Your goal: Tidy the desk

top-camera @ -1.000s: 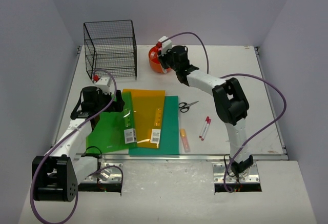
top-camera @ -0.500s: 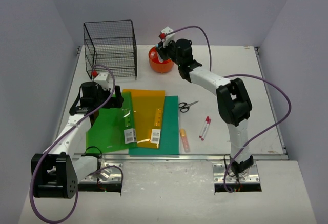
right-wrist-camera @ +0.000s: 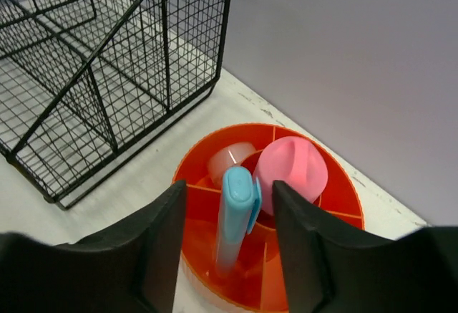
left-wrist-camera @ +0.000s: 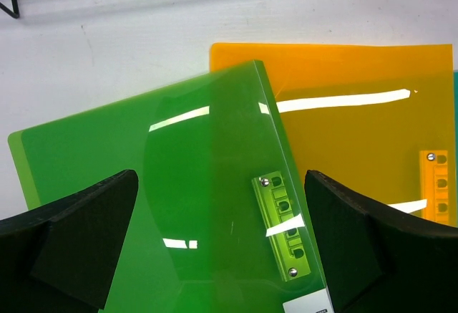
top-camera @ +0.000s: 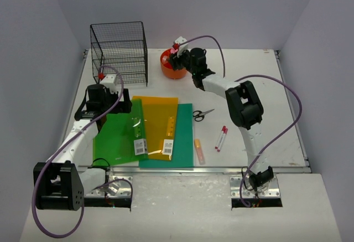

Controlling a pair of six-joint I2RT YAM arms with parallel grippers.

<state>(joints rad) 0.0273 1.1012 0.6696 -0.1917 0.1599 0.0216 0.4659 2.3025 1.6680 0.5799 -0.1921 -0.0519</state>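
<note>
On the white desk [top-camera: 260,87], my right gripper [right-wrist-camera: 229,209] hovers over the orange round pen holder [right-wrist-camera: 340,202] at the back middle. Its jaws stand open on either side of a blue highlighter [right-wrist-camera: 236,220], which stands upright in a compartment with a gap on each side. A pink round thing [right-wrist-camera: 292,170] sits in the holder's centre. My left gripper [left-wrist-camera: 222,234] is open above the green folder [left-wrist-camera: 179,184], nothing between its fingers. In the top view the right gripper [top-camera: 178,55] is at the holder [top-camera: 167,71] and the left gripper [top-camera: 117,104] at the green folder's [top-camera: 116,139] far edge.
A black wire rack [top-camera: 119,51] stands at the back left, close to the holder. An orange folder [top-camera: 160,121] and a teal folder [top-camera: 185,139] overlap the green one. Scissors [top-camera: 203,113], two red-and-white pens [top-camera: 221,138] and an orange highlighter [top-camera: 198,150] lie to the right.
My right gripper has shifted slightly over the holder and its jaws have parted, leaving the blue highlighter standing in a compartment. The left arm has shifted slightly toward the rack.
</note>
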